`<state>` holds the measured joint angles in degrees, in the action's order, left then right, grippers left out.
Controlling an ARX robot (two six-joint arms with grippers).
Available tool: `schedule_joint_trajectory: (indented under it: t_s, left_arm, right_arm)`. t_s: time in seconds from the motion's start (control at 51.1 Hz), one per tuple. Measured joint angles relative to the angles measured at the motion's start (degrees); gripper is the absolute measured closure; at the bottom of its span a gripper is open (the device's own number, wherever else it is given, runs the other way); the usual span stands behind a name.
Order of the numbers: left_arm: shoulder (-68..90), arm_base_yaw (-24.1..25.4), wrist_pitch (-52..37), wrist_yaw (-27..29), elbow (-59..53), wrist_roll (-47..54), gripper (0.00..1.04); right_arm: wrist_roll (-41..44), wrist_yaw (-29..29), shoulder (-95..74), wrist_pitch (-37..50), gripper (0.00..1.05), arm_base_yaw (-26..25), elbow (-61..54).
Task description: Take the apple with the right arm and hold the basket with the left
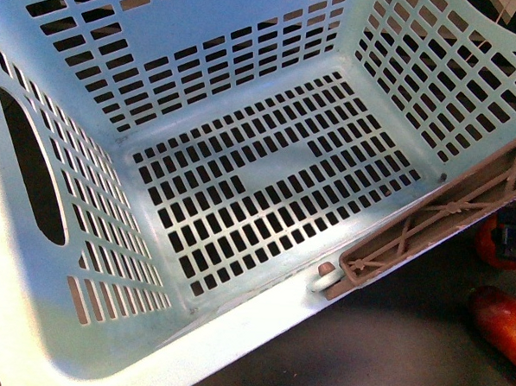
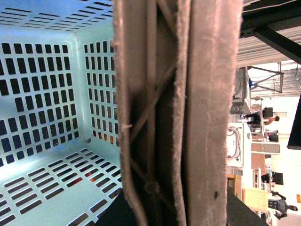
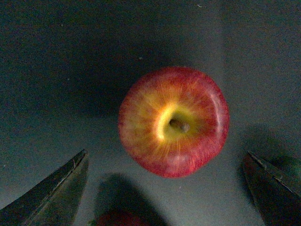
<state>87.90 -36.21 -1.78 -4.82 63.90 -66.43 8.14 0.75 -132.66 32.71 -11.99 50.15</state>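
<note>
Right gripper [image 3: 165,154] hung straight over the apple [image 3: 174,121], fingers [image 3: 51,193] spread wide on either side and clear of it. The apple sat stem-up on the dark table [image 3: 47,56], outside the basket [image 1: 259,331] and near its brown handle [image 1: 429,232]. Step judged: pre-grasp. Your next move called for a plumb descent, then closing across the apple's widest part. Room was tight. An elongated red-orange fruit [image 1: 502,322] lay near on the robot's side, and the handle edge ran close by. For the left gripper, its wrist view showed that handle close up across the middle but no fingers, so you could not tell its grip. Farther off, the basket's slotted floor and far wall held nothing.
</note>
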Motion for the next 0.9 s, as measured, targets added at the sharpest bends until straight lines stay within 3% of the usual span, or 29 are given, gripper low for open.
schedule_joint_trajectory:
  t_s: [0.607,0.783,0.9]
  left_arm:
    - [0.0,0.0,0.0,0.0,0.0,0.0,0.88]
    - [0.0,0.0,0.0,0.0,0.0,0.0,0.88]
    - [0.0,0.0,0.0,-0.1,0.0,0.0,0.88]
  right_arm:
    - [-3.9,2.6,-11.4,-5.9,0.09,0.6,13.3]
    - [-5.0,2.6,-12.0,-5.2,0.24,0.6,13.4]
    - [-5.4,2.5,-11.6,-4.0,0.25,0.5,12.2]
